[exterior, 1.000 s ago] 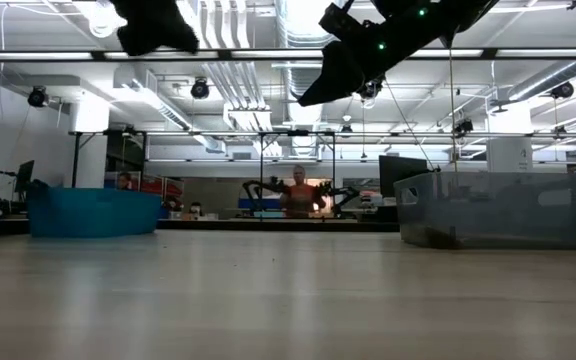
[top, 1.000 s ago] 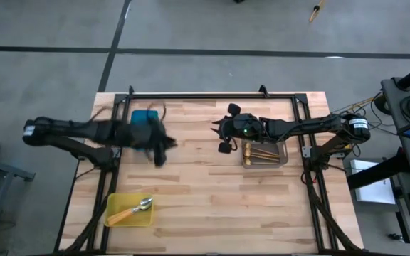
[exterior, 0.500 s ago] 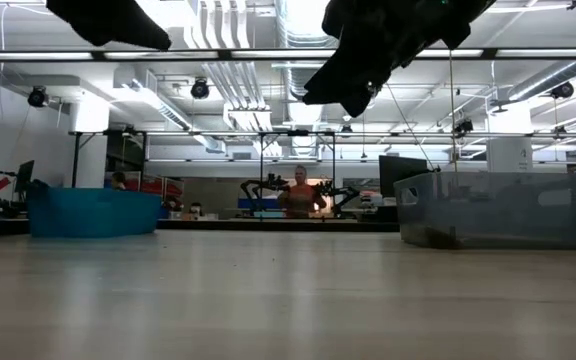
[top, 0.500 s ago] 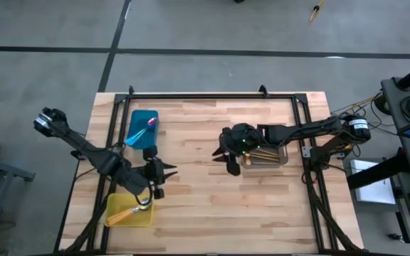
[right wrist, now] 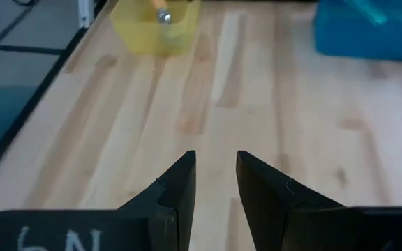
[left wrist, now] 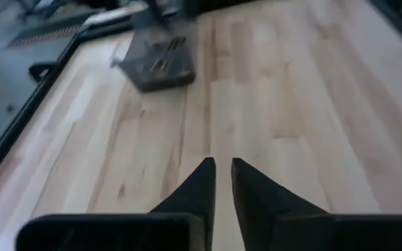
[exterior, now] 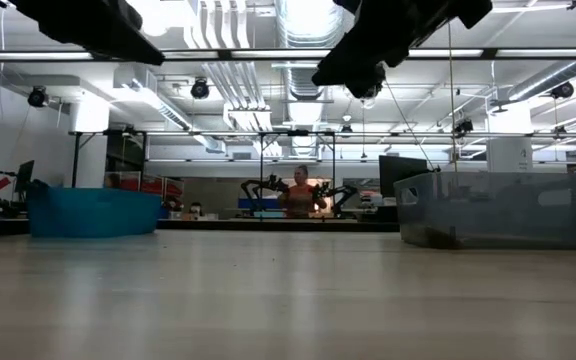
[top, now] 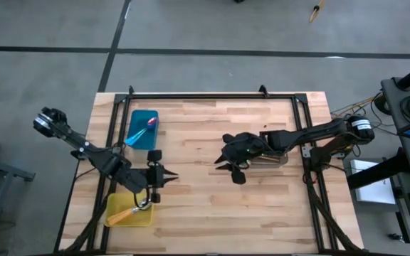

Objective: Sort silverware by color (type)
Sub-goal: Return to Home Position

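An orange-handled silver spoon (top: pixel 130 211) lies in the yellow tray (top: pixel 116 217) at the near left. A blue-purple spoon (top: pixel 145 127) lies in the teal tray (top: pixel 135 135) at the far left. Thin gold spoons (left wrist: pixel 163 61) lie in the grey tray (left wrist: pixel 135 73) at the right, which my right arm mostly covers in the high view. My left gripper (top: pixel 160 178) hovers by the yellow tray's far right corner, its fingers (left wrist: pixel 202 183) a narrow gap apart and holding nothing. My right gripper (top: pixel 231 169) hovers over bare wood left of the grey tray, open and holding nothing (right wrist: pixel 215 159).
A black frame (top: pixel 212 95) runs along the table's far, left and right edges. Bare wood (top: pixel 212 206) stretches across the middle and the near right. In the low view a person (exterior: pixel 298 190) and other robot arms show in the room far behind.
My left gripper has swung from beside the teal tray toward the near edge and down, ending by the yellow tray's far right corner. My right gripper has turned and drifted toward the near edge beside the grey tray. The spoons have stayed where they lay.
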You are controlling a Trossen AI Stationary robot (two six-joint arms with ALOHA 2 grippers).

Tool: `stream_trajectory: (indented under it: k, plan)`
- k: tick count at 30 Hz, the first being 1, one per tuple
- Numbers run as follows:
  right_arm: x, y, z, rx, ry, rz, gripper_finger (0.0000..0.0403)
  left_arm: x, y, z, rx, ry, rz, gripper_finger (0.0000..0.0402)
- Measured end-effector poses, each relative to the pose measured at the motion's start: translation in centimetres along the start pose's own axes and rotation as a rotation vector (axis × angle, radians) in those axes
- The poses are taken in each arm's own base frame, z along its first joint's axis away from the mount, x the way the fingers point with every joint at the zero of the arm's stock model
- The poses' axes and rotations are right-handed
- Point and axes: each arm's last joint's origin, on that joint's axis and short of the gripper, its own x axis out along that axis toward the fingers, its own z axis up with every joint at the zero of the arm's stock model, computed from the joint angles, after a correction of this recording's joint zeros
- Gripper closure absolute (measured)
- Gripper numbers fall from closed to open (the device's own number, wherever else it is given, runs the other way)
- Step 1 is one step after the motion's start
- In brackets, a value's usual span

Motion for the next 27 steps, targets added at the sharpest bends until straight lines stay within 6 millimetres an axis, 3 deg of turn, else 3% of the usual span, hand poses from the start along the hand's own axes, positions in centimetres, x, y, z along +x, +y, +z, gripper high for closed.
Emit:
stream_trajectory:
  k: [5,10,19,27]
  plan:
    - [-1.1,0.0,0.3,-0.062,-0.034,-0.021,0.0307,-0.5,1.2,0.3,0.021,-0.097,-0.054,0.0398]
    - [-2.1,-0.3,0.0,-0.111,-0.089,-0.037,0.0307,-0.8,3.6,-0.2,0.024,-0.119,-0.008,0.0399]
    - [-4.1,-1.6,-3.7,-0.103,-0.183,-0.096,0.0307,-1.8,7.3,-2.5,-0.041,-0.16,-0.032,0.0401]
    - [-6.4,-2.1,-6.7,-0.064,-0.296,-0.146,0.0307,-3.4,8.3,-4.8,-0.1,-0.227,-0.037,0.0401]
